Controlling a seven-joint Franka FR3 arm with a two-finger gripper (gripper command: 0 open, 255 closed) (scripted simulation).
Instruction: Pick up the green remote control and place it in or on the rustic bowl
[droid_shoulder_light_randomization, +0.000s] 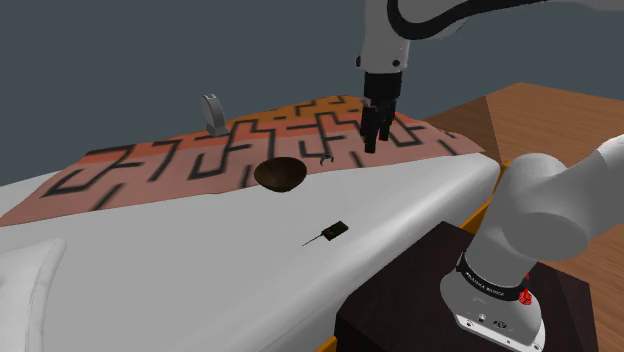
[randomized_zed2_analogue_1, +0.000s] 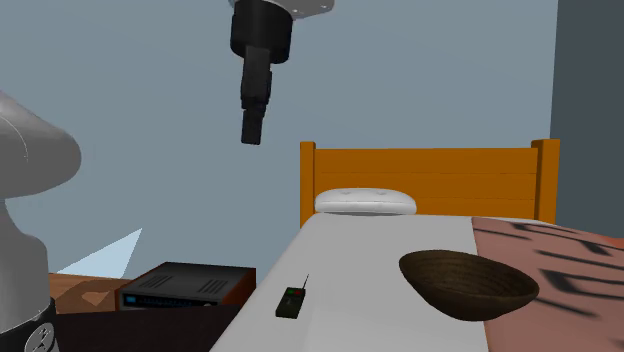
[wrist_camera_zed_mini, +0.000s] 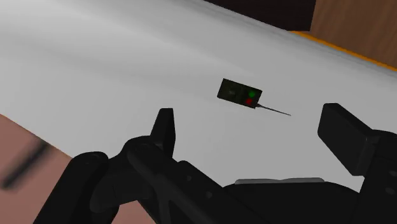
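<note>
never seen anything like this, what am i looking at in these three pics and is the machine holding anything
It is a white robot arm standing on a box beside a bed. At its end are two black jaws for grasping. The shoulder view looks down over the bed from beside the stand; the second exterior view looks along the bed toward the wooden headboard and pillow; the wrist view comes from a camera on the hand, looking past the jaws. On the bed lie a small dark remote with green and red spots and a dark brown bowl. The jaws stand open above the bed and hold nothing.
</note>
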